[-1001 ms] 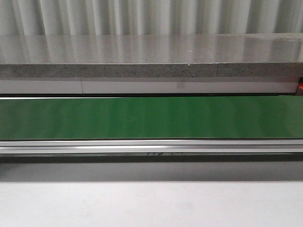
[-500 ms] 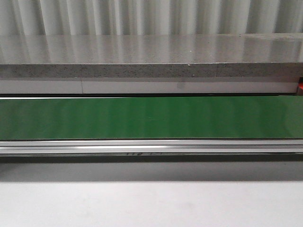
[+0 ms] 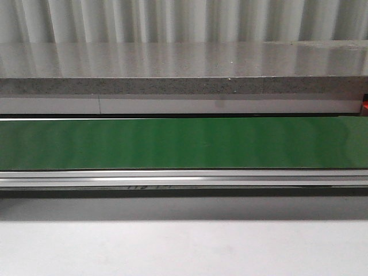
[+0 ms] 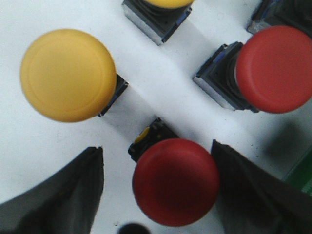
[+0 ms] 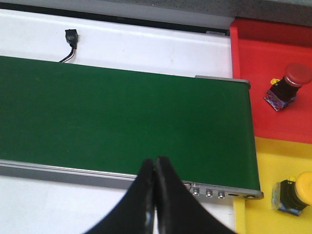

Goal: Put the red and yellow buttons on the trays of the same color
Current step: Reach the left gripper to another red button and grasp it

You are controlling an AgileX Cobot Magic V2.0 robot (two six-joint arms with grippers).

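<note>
**Buttons, trays, belt: your current stock**

Between your left gripper (image 4: 158, 190)'s wide-spread fingers stands a red button (image 4: 175, 181), ungripped; yellow button (image 4: 68, 74) and second red button (image 4: 275, 68) nearby. Your right gripper (image 5: 155, 195), fingers together, empty, hangs over the green belt (image 5: 122, 122), beside red tray (image 5: 253, 87) and yellow tray (image 5: 263, 161), each holding one matching button.

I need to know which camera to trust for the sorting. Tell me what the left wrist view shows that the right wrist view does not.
Only the left wrist view shows the unsorted supply: a red button between the open left gripper fingers, another red button, a yellow button and part of a second yellow one, all on a white surface.

Only the right wrist view shows the red tray holding a red button, the yellow tray holding a yellow button, and the shut right gripper.

Both show red and yellow buttons.
</note>
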